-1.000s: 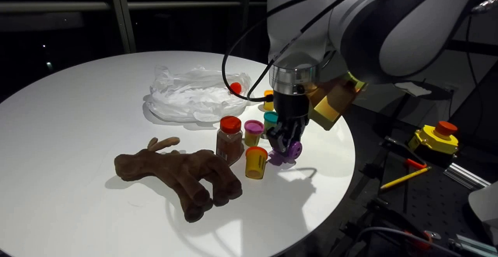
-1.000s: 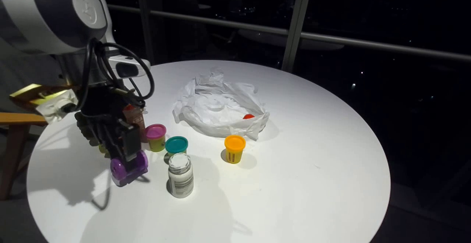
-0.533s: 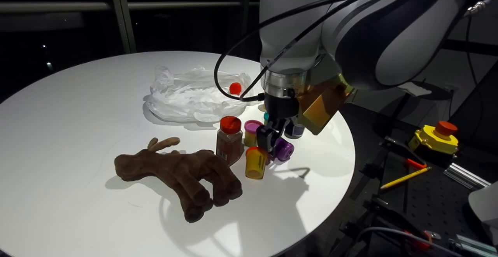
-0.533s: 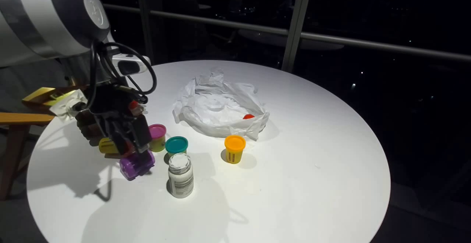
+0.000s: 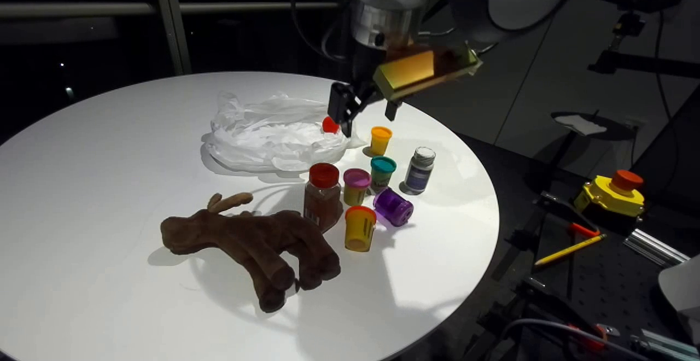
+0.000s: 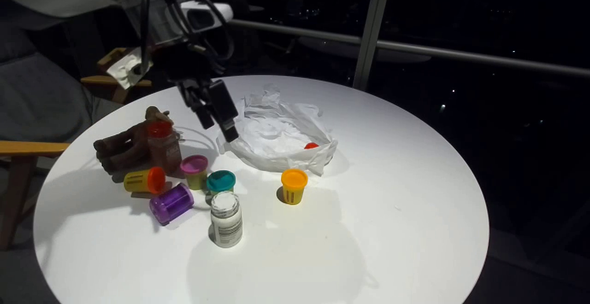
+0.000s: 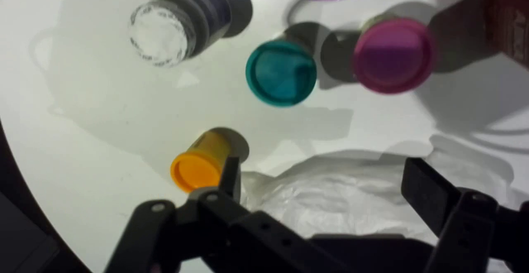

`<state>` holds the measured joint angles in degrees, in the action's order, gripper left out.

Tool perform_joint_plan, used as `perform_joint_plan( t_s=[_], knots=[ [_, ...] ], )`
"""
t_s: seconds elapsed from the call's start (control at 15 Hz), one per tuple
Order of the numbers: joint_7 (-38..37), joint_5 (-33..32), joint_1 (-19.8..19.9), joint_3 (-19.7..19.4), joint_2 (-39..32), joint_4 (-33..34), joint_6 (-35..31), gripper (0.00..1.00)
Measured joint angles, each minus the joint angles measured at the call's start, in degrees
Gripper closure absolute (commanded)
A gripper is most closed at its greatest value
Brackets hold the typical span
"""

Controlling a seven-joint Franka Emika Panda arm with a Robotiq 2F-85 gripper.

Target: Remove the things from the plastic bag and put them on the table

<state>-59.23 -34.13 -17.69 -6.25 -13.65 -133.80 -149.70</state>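
Spread wide and empty, the gripper point(image 7: 325, 178) likely needed to pinch the round red object point(image 5: 330, 124) below it, not the plastic bag point(image 5: 257, 145).

Small lights point(image 6: 443, 107) dot dark window panes point(image 6: 461, 14) flanking an upright post point(image 6: 372, 27); a rail point(image 6: 479, 58) meets that post on both sides, and well apart from it stands a grey-cushioned, wooden-armed chair point(image 6: 41, 87).

The gripper point(image 5: 369, 123) hangs, jaws parted, above the table point(image 5: 120, 186); a purple jar point(image 5: 393, 207) lies sideways; the plastic bag point(image 5: 262, 145) holds something red point(image 5: 330, 125).
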Motion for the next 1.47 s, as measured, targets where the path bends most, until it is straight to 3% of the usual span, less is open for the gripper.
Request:
perform_joint_plan(
  t_s=[0.2, 0.47, 1.07, 1.47],
  knots=[
    [-1.6, 1.6, 3.9, -0.4, -0.9, 6.6, 1.2, 0.00],
    [-1.4, 6.5, 7.6, -0.4, -8.0, 17.1, 1.2, 0.00],
    [2.7, 18.9, 8.3, -0.7, -29.9, 40.3, 4.4, 0.00],
    [3.6, 20.2, 8.3, -1.7, -35.1, 47.6, 10.9, 0.00]
  ],
)
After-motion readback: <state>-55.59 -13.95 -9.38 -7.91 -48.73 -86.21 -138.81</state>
